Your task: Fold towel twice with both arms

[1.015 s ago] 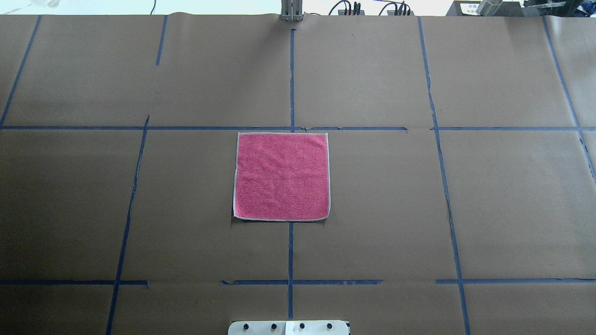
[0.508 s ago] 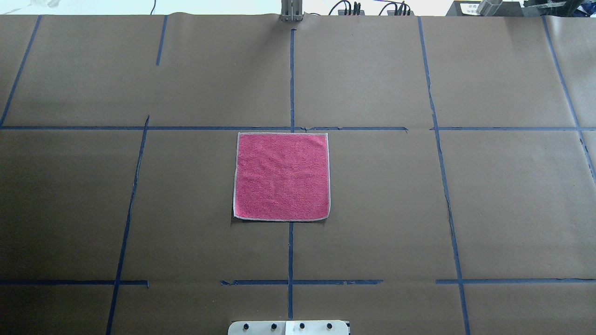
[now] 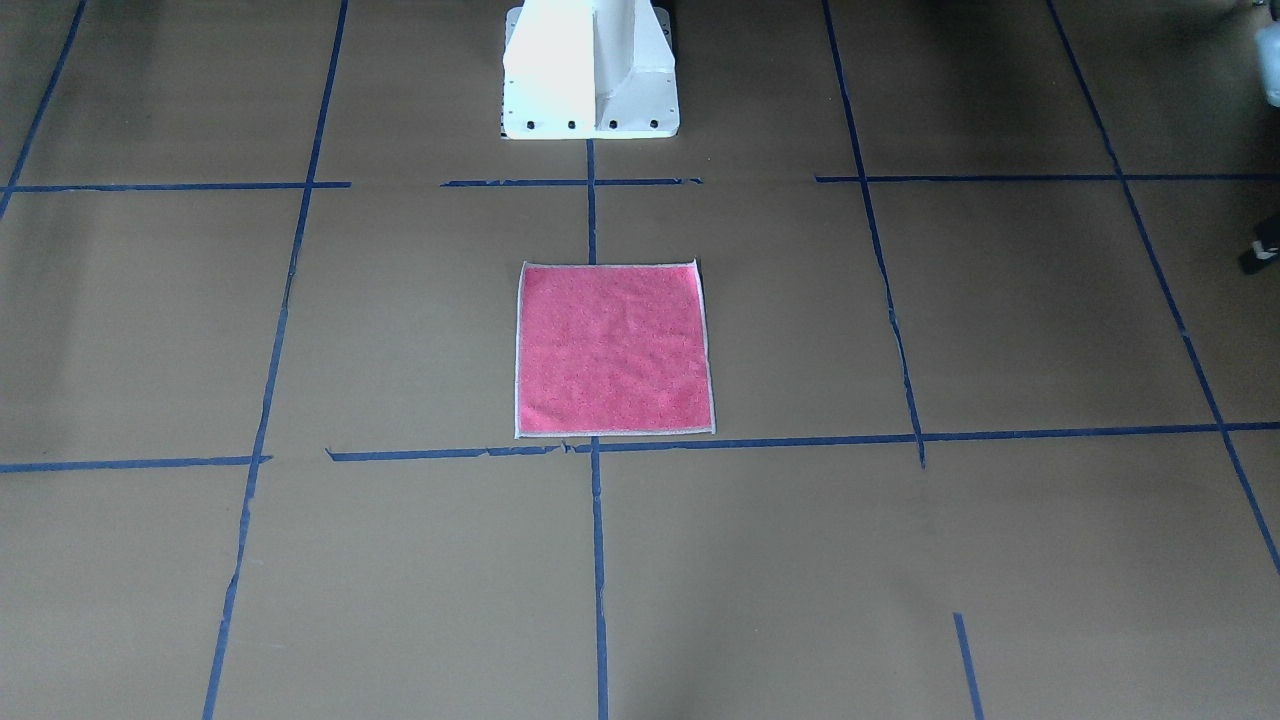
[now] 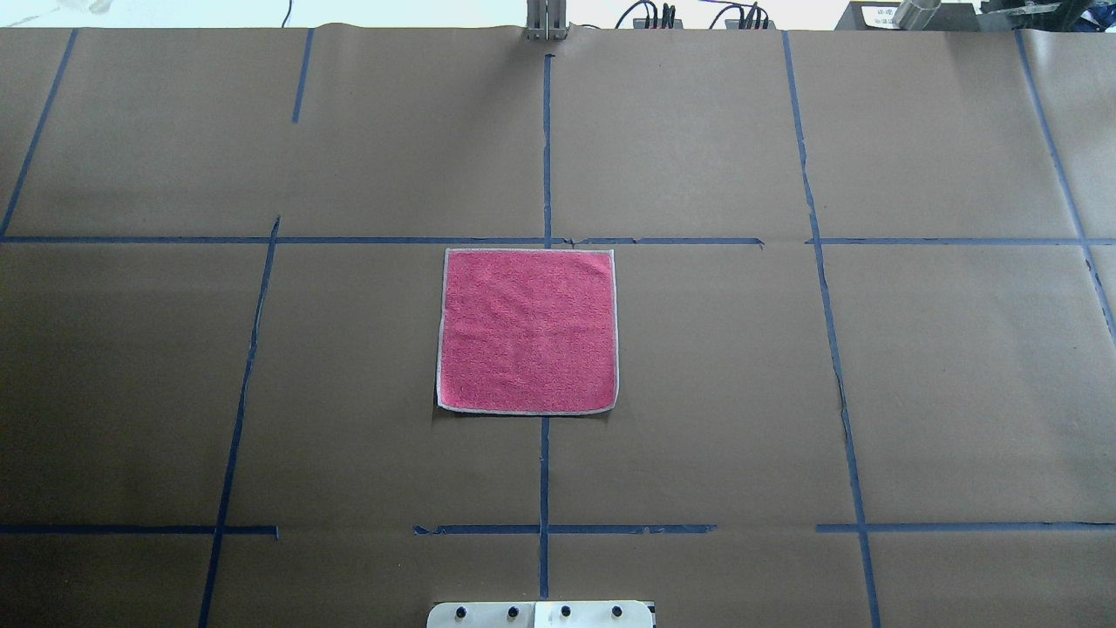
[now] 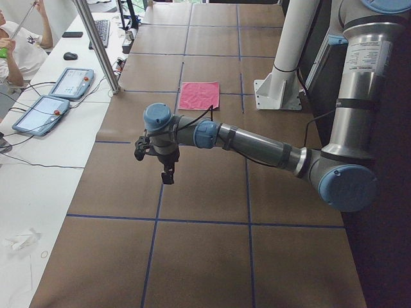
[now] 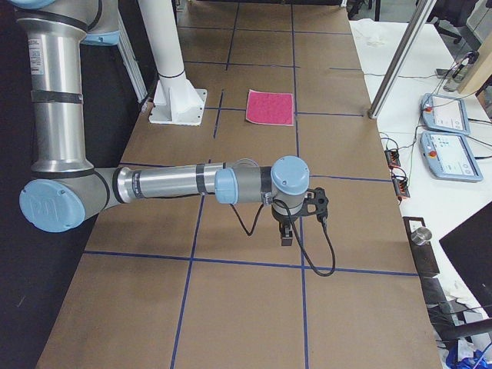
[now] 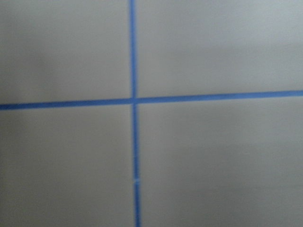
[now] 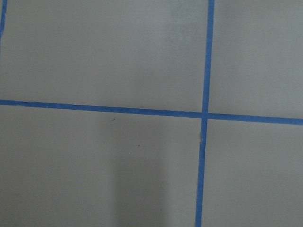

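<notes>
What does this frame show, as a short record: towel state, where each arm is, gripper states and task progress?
towel: the towel lies flat and unfolded, pink face up, mid-table, in front of the white pedestal
left arm: the left gripper hangs over the table towards the robot's left end, apart from the towel
right arm: the right gripper hangs over the table towards the robot's right end, apart from the towel
gripper states: cannot tell, seen only in side views
progress: no fold made yet

The left arm (image 5: 257, 144) stretches out level, and the left gripper (image 5: 167, 174) points straight down. The right arm (image 6: 169, 184) and right gripper (image 6: 286, 233) are posed alike. I cannot tell how far either gripper's fingers are spread.
</notes>
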You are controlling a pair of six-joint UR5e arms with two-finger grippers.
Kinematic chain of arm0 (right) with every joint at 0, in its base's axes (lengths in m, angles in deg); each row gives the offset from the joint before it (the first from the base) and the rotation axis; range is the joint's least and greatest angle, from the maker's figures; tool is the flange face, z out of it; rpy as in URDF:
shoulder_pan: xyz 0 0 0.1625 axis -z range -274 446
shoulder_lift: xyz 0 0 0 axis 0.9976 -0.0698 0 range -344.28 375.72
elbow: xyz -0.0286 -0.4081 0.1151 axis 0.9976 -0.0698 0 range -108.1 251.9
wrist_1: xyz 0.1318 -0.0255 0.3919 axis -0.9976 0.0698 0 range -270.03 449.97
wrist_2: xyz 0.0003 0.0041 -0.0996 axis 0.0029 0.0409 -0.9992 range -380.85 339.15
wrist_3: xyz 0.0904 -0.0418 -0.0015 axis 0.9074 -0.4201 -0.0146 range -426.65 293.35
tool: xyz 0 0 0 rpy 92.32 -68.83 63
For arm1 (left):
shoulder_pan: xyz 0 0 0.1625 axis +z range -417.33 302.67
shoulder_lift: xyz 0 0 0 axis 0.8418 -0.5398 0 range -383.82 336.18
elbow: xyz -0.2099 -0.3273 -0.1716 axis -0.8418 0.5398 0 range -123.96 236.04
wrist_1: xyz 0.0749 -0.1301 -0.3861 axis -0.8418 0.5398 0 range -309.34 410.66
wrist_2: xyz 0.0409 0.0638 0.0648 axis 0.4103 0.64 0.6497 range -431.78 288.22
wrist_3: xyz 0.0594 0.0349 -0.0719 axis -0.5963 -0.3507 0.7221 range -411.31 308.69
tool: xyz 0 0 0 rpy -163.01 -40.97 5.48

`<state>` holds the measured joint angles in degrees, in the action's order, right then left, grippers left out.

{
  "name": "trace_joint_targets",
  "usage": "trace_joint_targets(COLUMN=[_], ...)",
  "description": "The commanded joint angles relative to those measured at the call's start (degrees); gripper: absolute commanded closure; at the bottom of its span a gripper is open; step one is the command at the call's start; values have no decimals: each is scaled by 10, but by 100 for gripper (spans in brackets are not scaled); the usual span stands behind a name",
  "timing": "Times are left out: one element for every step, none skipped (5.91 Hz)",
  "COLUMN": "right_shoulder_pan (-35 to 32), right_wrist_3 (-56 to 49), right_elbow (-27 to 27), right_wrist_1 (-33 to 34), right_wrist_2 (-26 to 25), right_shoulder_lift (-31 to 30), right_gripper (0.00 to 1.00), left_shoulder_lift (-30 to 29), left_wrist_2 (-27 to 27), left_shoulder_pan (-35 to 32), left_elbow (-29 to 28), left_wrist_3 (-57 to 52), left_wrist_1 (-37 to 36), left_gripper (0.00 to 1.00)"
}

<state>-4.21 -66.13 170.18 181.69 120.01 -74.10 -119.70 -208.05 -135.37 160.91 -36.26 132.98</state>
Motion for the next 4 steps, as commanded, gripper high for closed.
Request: trace_joint_targets(right_shoulder_pan=[7,33,70,134], right_wrist_3=[12,39,154,294], right_elbow=[8,10,27,47], right_wrist_1=[-7,-42,-87,-150], right_wrist_2=[22,21,21,21], right_shoulder_lift=[2,6,9,13], right_gripper=[0,0,0,0], left_shoulder_lift=[-58,-114,-153,-187], left_wrist_2=[4,25,85,97], left_shoulder_pan=[100,171,254,307], left_elbow=[33,35,39,39], left_wrist_3=[171,306,415,492], left_wrist_1=[1,0,0,1], left_gripper=[0,0,0,0])
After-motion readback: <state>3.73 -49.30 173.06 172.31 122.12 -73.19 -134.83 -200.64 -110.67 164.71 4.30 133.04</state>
